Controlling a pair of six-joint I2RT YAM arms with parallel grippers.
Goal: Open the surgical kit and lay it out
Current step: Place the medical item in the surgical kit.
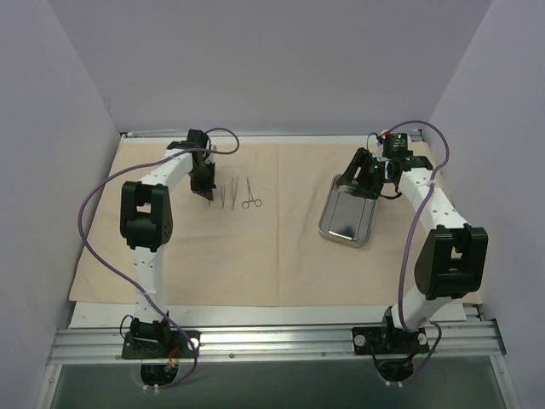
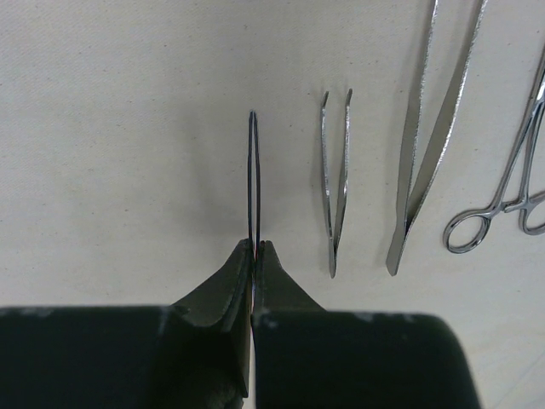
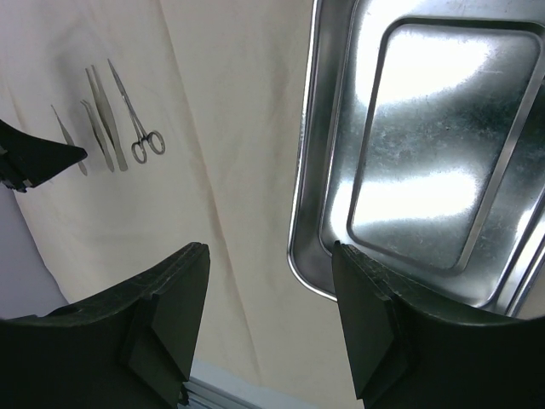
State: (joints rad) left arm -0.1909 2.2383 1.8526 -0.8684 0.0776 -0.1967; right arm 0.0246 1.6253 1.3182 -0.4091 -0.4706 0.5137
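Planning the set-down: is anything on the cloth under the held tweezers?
Nothing visible. The cloth beneath the held tweezers in the left gripper is bare; the small tweezers lie apart, to their right.

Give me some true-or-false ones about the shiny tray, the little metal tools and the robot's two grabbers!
1. The steel tray has nothing in it. True.
2. The left gripper is open and holds nothing. False: it is shut on thin tweezers, seen edge-on.
3. The small tweezers lie inside the tray. False: they lie on the beige cloth, well to the left of the tray.
4. The right gripper has its jaws open. True.
5. One tool on the cloth, the ring-handled instrument, has finger loops like scissors. True.
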